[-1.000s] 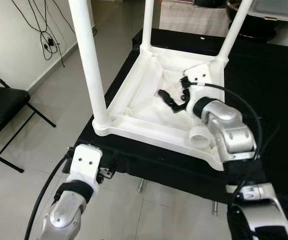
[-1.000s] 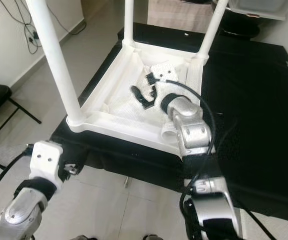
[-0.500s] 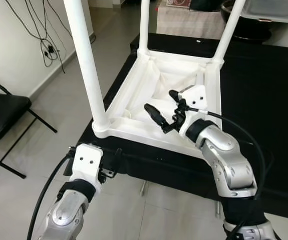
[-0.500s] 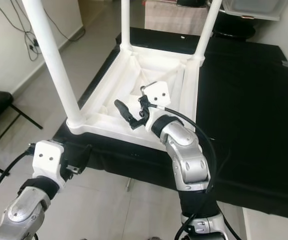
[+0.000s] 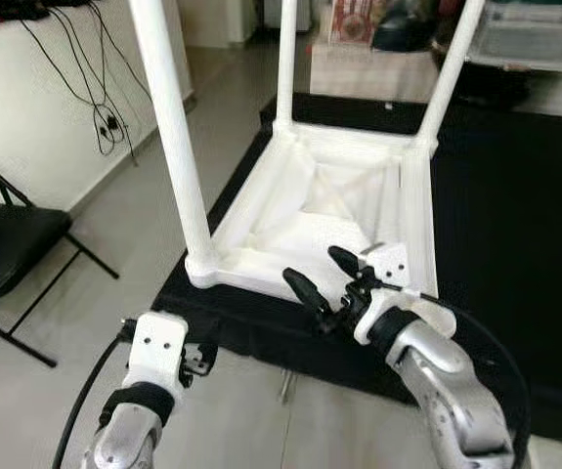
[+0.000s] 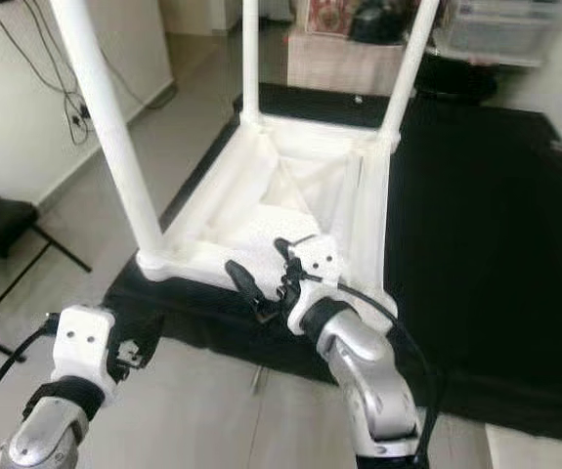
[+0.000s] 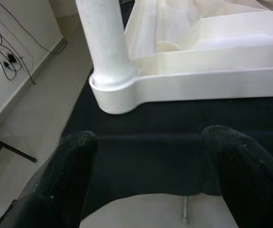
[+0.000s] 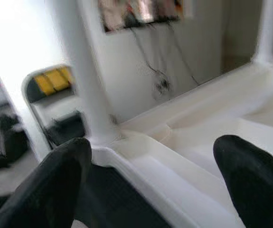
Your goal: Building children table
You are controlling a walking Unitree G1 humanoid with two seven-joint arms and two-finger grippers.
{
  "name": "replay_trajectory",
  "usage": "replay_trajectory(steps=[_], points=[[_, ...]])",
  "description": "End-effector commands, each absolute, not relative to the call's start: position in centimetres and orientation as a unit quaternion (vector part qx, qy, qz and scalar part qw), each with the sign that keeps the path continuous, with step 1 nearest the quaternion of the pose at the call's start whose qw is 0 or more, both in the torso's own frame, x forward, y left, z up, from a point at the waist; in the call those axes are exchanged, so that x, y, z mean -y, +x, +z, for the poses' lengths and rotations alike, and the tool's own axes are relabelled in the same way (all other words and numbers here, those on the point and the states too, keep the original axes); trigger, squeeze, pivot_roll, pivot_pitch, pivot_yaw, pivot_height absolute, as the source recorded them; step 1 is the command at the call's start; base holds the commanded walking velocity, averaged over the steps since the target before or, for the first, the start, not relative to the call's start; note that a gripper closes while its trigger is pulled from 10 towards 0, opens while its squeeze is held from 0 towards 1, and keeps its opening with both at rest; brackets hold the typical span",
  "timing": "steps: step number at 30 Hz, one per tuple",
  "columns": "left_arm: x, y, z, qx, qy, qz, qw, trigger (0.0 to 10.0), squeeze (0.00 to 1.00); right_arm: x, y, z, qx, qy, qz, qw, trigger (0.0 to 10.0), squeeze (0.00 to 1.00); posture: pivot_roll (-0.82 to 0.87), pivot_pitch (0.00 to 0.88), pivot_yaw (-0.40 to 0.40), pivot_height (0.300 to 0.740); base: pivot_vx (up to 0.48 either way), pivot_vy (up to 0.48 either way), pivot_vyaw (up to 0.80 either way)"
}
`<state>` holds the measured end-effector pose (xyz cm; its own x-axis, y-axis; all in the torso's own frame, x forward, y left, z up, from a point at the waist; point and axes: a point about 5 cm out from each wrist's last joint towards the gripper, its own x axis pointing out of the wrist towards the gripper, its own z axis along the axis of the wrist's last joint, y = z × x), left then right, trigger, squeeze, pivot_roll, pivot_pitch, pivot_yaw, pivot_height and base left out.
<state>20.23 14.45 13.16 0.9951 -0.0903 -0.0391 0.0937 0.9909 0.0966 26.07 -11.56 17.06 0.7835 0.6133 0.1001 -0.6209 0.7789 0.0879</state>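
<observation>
The white children's table [image 5: 261, 274] lies upside down on a black-covered bench [image 5: 515, 215]. Three white legs stand up from it: the near left leg [image 5: 168, 127], one at the far left [image 5: 286, 59] and one at the far right [image 5: 453, 68]. My right gripper [image 5: 324, 277] hovers open and empty just over the near rim, close to the near right corner. In the right wrist view its fingers [image 8: 46, 190] frame the rim and the near left leg. My left gripper [image 7: 145, 180] hangs open below the bench's front edge, facing the near left corner [image 7: 112, 90].
A black folding chair [image 5: 7, 244] stands on the tiled floor to the left. Cables [image 5: 105, 107] hang down the left wall. Boxes and clutter [image 5: 525, 34] sit behind the bench. The right part of the black bench is bare.
My right gripper has drawn back from inside the upturned table to its near rim, still open. The head view has shifted a little. The left arm has barely moved.
</observation>
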Motion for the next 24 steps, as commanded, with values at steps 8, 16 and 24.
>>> replay_trajectory(steps=[8,16,24], points=[[-15.1,21.4,12.7,0.002,0.031,-0.015,0.999,10.0,0.0,10.1,26.9,15.8,0.023,0.092,0.36,0.928,10.0,0.0,-0.09,0.035,0.026,0.74,0.0,0.0,0.0],[-15.1,21.5,12.8,0.001,0.038,-0.024,0.999,10.0,0.0,9.8,26.8,15.9,0.018,0.095,0.372,0.923,10.0,0.0,-0.1,0.033,0.03,0.74,0.0,0.0,0.0],[-15.1,21.9,12.8,0.006,0.036,-0.023,0.999,10.0,0.0,9.8,26.9,16.0,0.022,0.096,0.374,0.922,10.0,0.0,-0.1,0.031,0.026,0.74,0.0,0.0,0.0]])
